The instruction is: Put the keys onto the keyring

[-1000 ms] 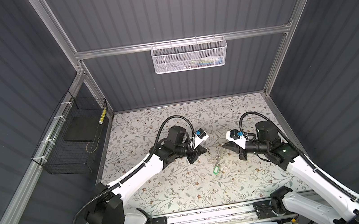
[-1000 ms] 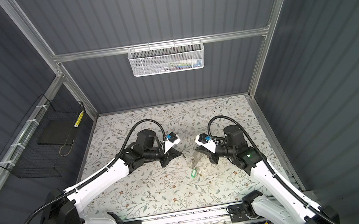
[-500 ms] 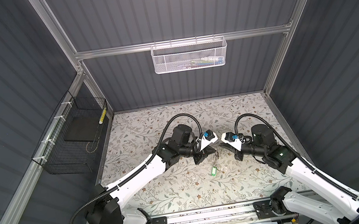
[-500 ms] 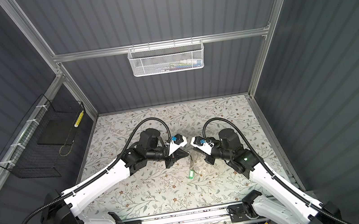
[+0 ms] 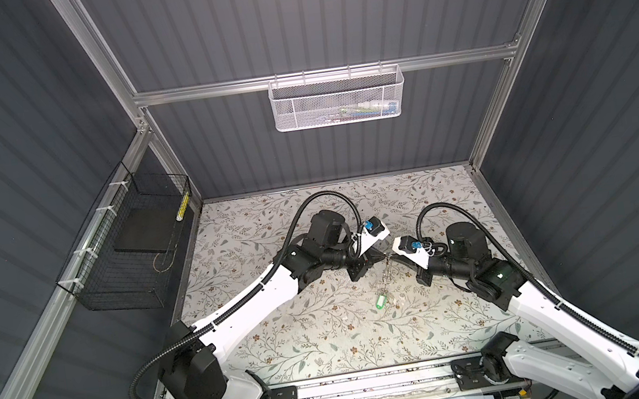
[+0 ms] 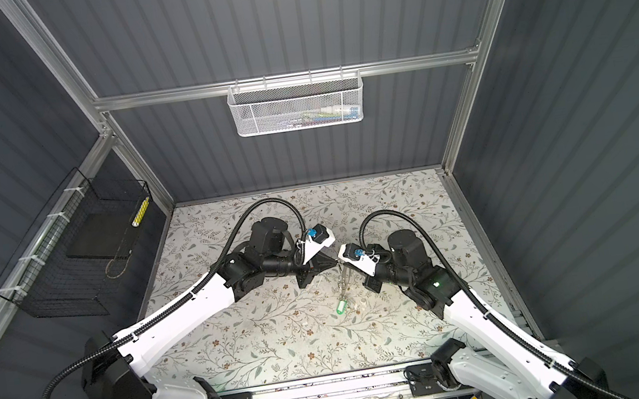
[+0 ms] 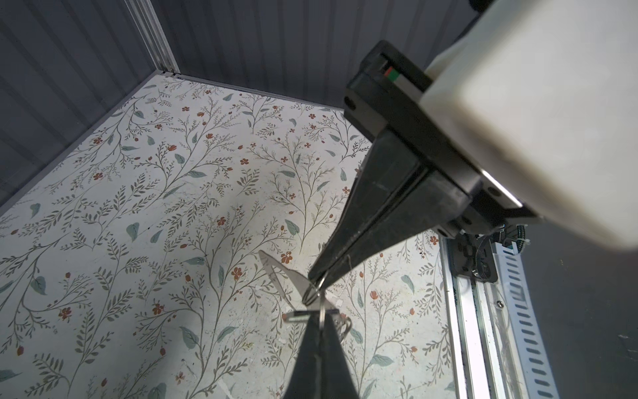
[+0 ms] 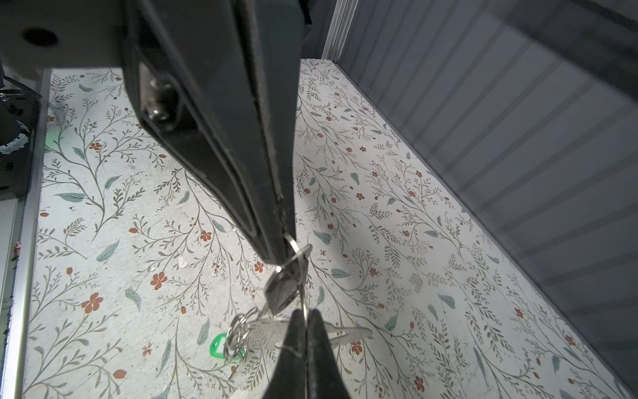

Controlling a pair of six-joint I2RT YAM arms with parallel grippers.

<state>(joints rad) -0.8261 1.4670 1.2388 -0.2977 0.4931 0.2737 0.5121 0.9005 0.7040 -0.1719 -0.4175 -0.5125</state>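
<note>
My left pincer (image 7: 319,317) and right pincer (image 8: 305,313) face each other above the surface (image 5: 286,339), both clamped on the thin keyring (image 7: 312,293); a metal key (image 8: 281,290) dangles beneath.

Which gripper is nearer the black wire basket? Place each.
Left. The left gripper pinches the ring on the black wire basket side; the right gripper pinches it from the far side.

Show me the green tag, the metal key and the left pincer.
green tag (image 8: 218,348): right wrist view, plastic body.
metal key (image 8: 280,292): right wrist view, grey head.
left pincer (image 8: 304,315): right wrist view, between fingertips, shut on ring (image 8: 293,243).
</note>
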